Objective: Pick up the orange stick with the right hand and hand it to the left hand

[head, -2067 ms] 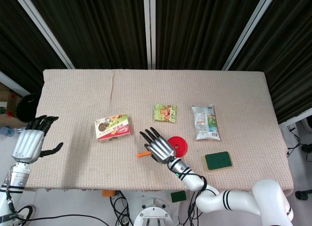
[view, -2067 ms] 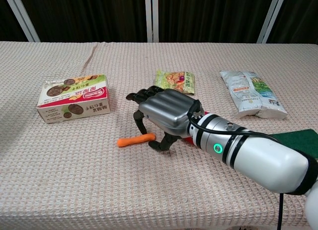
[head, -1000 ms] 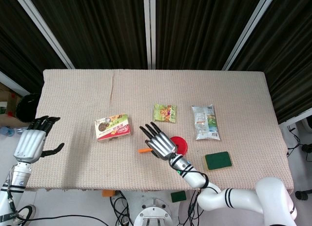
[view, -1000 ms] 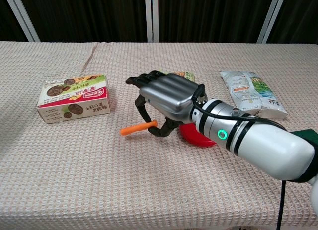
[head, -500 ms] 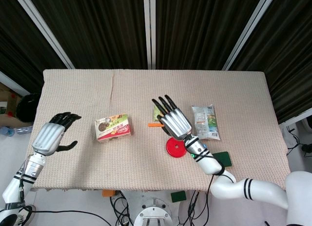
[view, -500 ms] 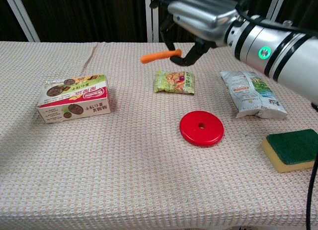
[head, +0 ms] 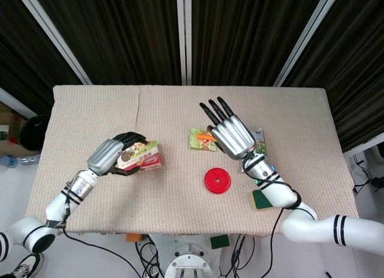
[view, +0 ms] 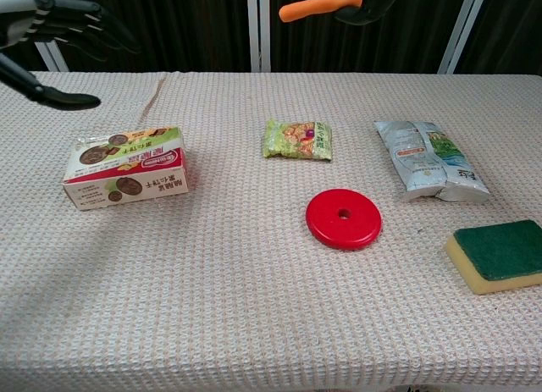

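The orange stick (view: 320, 6) hangs high above the table, roughly level, pinched at its right end by my right hand (head: 231, 134). In the chest view only a dark bit of that hand's fingers (view: 366, 4) shows at the top edge. Seen from the head, the stick (head: 206, 136) pokes out left of the raised right hand, above the green snack packet. My left hand (view: 51, 19) is lifted at the far left, fingers apart and empty. In the head view the left hand (head: 114, 155) overlaps the snack box, well left of the stick.
On the woven cloth (view: 212, 307) lie a snack box (view: 127, 166) at left, a green snack packet (view: 298, 140) in the middle, a red disc (view: 343, 218), a white bag (view: 428, 159) and a green-topped sponge (view: 498, 255) at right.
My right hand has lifted the orange stick off the table, high and toward the far side. My left hand has swung in from the table's left edge toward the box.
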`<state>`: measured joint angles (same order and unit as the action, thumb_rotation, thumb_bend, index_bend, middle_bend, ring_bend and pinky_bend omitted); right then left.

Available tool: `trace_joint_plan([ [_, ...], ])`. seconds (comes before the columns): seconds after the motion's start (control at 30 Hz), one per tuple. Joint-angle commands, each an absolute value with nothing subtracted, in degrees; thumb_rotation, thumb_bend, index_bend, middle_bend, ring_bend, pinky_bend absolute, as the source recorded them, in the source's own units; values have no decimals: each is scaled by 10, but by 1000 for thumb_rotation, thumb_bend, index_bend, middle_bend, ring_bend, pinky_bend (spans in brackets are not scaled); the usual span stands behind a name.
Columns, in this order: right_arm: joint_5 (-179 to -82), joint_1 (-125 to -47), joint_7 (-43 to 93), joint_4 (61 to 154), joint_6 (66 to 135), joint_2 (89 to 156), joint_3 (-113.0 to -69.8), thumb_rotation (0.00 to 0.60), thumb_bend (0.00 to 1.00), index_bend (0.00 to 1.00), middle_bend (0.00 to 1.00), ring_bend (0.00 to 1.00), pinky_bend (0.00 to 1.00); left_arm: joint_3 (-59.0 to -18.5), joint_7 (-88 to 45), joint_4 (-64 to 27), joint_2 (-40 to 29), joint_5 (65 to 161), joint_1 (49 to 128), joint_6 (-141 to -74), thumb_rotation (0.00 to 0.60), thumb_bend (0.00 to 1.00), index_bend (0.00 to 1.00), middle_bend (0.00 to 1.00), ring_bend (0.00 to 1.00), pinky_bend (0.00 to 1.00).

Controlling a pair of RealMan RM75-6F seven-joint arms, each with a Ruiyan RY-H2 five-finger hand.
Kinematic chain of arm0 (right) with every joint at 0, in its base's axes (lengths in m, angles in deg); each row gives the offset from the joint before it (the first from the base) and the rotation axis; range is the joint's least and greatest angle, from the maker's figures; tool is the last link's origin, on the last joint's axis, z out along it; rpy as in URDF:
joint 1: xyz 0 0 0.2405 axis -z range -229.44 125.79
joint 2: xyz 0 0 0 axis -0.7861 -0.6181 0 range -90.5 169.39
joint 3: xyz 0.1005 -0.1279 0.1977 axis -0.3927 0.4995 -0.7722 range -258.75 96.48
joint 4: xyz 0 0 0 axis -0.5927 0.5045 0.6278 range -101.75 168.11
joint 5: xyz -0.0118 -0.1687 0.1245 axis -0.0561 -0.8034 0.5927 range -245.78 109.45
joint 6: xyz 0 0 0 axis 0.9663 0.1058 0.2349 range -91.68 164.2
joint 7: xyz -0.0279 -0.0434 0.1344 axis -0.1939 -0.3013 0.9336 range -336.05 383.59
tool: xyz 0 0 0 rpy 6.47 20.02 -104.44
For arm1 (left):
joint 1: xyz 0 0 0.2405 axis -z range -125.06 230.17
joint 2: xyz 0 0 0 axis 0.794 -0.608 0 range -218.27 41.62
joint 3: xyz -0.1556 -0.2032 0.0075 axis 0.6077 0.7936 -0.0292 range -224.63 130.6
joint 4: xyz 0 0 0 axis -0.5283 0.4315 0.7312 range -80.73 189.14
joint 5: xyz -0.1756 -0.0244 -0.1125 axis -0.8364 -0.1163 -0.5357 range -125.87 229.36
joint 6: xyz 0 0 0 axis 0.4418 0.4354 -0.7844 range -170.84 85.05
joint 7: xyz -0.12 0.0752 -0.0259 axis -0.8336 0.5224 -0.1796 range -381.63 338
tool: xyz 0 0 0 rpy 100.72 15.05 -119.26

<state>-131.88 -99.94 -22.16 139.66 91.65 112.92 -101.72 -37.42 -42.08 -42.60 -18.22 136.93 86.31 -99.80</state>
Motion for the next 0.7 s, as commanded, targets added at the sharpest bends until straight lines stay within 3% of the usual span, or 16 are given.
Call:
trace_joint_plan([
  [0.03,-1277,-1021,-259,1431,903,1094,-1021,600,349,679,4,0,0,-356,-434,-410,-147,1340,884,-985,600,254,233,204,155,209],
  [0.4,-1199,-1070,-292,1456,913,1080,-994,600,349,680,3,0,0,-325,-369,-380,-24,1258,934,-970,600,252,284,248,192,211],
  [0.7,-1183,-1101,-277,1431,913,1112,-969,600,349,682,0,0,0,-287,-354,-430,-42,1080,972,-879,600,251,330,282,217,213],
])
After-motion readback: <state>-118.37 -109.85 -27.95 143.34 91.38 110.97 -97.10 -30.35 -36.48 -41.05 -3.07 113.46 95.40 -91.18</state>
